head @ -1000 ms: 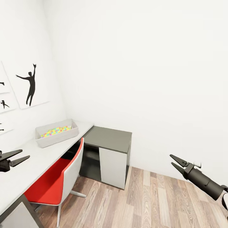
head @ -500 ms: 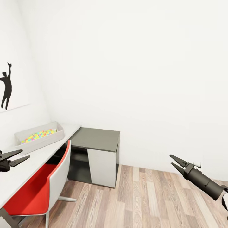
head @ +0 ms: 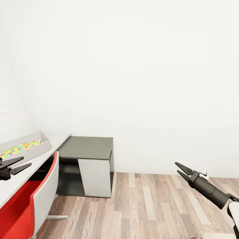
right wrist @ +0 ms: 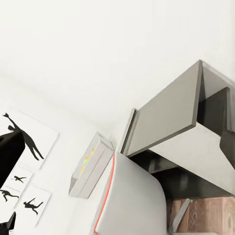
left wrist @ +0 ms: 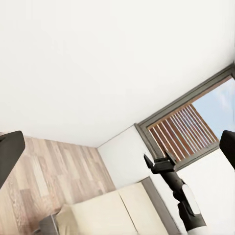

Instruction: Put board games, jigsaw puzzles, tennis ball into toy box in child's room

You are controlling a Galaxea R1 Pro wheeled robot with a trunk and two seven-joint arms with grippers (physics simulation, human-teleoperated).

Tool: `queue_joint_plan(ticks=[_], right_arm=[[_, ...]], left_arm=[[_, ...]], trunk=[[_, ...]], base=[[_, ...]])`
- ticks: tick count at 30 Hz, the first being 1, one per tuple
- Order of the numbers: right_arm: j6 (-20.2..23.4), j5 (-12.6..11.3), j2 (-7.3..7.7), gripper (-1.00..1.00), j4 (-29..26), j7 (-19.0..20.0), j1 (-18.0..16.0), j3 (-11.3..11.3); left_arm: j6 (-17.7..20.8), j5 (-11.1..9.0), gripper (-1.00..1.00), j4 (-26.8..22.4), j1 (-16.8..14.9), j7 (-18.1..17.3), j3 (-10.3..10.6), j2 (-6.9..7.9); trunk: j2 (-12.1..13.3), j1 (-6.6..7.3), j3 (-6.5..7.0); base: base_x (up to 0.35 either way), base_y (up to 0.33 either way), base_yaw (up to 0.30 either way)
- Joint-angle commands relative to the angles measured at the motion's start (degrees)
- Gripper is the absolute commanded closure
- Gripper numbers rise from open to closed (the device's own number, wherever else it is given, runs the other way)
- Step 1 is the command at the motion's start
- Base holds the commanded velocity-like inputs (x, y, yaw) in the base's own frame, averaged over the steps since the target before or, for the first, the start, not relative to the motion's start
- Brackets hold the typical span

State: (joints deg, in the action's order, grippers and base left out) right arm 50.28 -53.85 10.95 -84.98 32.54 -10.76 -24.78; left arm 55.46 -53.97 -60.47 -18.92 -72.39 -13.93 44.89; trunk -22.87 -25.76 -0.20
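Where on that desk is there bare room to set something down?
The dark grey section of the table looks bare, bordered by the white wall and the pale top. The pale strip between the toy box and the red chair is free too. The box holds a colourful jigsaw puzzle.

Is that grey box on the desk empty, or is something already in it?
Not empty: the toy box holds a bright multicoloured puzzle panel. What else lies inside, I cannot tell.
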Motion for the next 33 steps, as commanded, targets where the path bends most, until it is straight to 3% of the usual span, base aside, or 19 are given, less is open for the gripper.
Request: queue_joint_plan(ticks=[1, 16, 19, 22, 25, 27, 30, 33], right_arm=[[0.3, 0.0, -0.02, -1.00, 0.0, 0.2, -0.1, 0.2], [0.1, 2.5, -0.05, -1.00, -0.6, 0.0, -0.1, 3.0], [0.0, 3.2, -0.08, -1.00, -0.6, -0.6, -0.2, 5.3], [0.0, 6.2, -0.11, -1.00, -0.6, -3.8, -0.5, 8.9], [0.0, 10.0, -0.25, -1.00, -0.5, -9.6, -1.8, 12.9], [0.0, 11.0, -0.62, -1.00, -0.4, -12.1, -2.5, 15.3], [0.0, 11.8, -2.55, -1.00, 0.3, -15.7, -3.7, 19.1], [0.1, 12.2, -4.61, -1.00, 2.4, -18.8, -5.0, 20.8]], left_arm=[[0.4, -0.2, -1.00, 0.0, 0.0, 0.0, 0.0, 0.02], [0.4, -0.2, -1.00, 0.0, 0.0, 0.0, 0.1, -0.01], [0.3, -0.2, -1.00, -0.1, 0.0, 0.1, 0.3, -0.27], [0.3, 0.3, -1.00, -0.3, 0.0, 1.2, 0.9, -0.58], [0.4, 3.4, -1.00, -0.4, -0.5, 4.8, 2.6, -0.75], [0.5, 4.5, -1.00, -0.5, -0.7, 7.2, 3.1, -1.20], [0.7, 5.5, -1.00, -0.7, -1.5, 13.4, 3.5, -3.50], [0.8, 5.7, -1.00, -0.8, -2.7, 21.6, 3.6, -6.01]], trunk=[[0.0, -0.02, -0.02], [0.0, -0.02, -0.02], [0.0, -0.02, -0.02], [0.0, -0.02, -0.02], [0.0, -0.02, -0.02], [0.0, -0.02, -0.02], [0.0, -0.02, -0.02], [0.0, -0.02, -0.02]], base=[[0.000, 0.000, -0.281], [-0.048, 0.036, -0.238], [-0.004, 0.003, -0.050], [-0.001, 0.001, -0.017], [0.000, 0.000, -0.005], [0.000, 0.000, -0.002], [0.000, 0.000, 0.000], [0.000, 0.000, 0.000]])
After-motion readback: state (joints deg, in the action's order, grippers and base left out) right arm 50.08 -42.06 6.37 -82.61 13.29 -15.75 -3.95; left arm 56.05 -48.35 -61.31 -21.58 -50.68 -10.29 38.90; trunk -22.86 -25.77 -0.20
